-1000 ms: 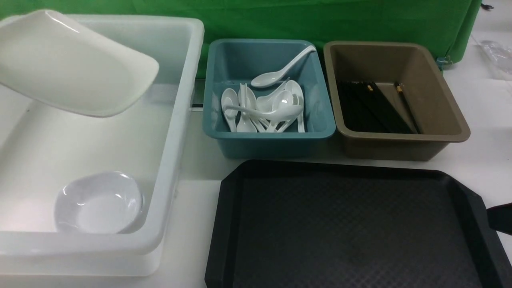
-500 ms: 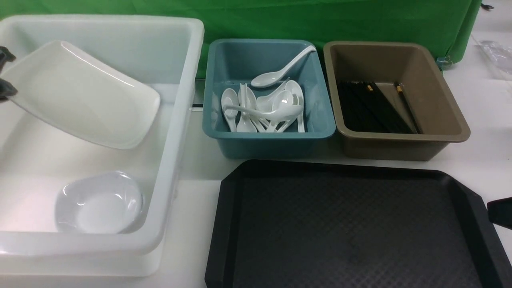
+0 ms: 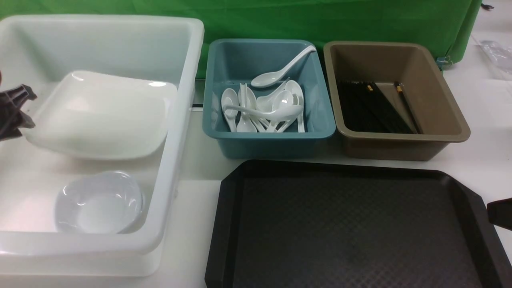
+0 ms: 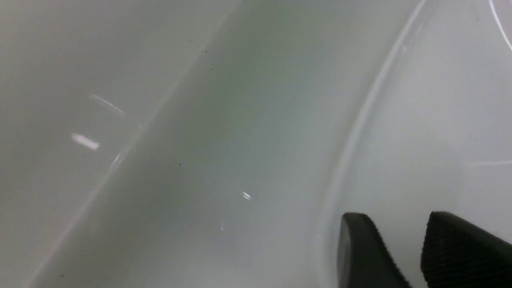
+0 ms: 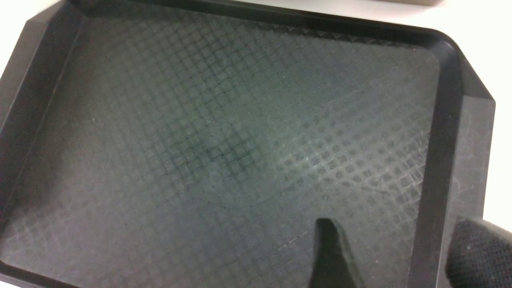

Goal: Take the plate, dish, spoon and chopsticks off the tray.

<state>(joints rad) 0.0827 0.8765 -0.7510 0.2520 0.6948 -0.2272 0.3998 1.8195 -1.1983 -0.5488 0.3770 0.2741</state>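
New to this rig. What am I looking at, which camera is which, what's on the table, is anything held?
It is a two-armed robot clearing a tray. The wide picture looks forward from between the arms; the other two come from cameras on each wrist.

On the table: a black tray, bare; a white tub holding the plate and a small dish; a teal bin of spoons; a brown bin of chopsticks.

The left gripper sits at the plate's edge, fingers apart in its wrist view, so apparently nothing is held. The right gripper is open, hovering above the tray's right side.
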